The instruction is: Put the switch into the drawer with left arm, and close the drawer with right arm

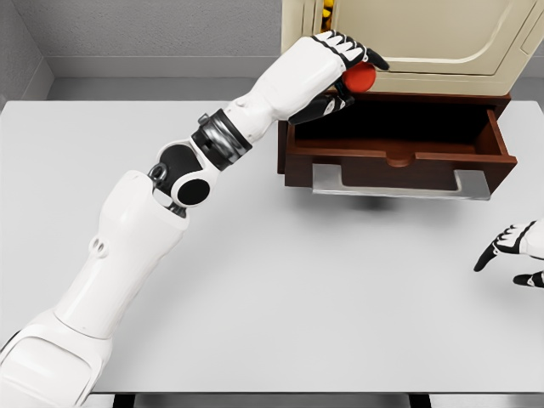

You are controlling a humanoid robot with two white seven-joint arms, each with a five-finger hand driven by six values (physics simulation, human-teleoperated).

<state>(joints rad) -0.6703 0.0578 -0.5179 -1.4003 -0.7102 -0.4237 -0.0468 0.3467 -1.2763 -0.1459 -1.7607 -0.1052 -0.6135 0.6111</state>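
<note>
1. Grey walls back our white desk [255, 289], where the drawer [399, 153] stands pulled open under a cream cabinet [425, 38].
2. Our left hand [344, 72] grips the red switch [360, 76] above the drawer's back left corner, close to the cabinet front.
3. Released here, we judge it could clip the rim or roll out.
4. Our right hand [517, 253] rests open at the desk's right edge; pushing early could trap the left fingers.
</note>
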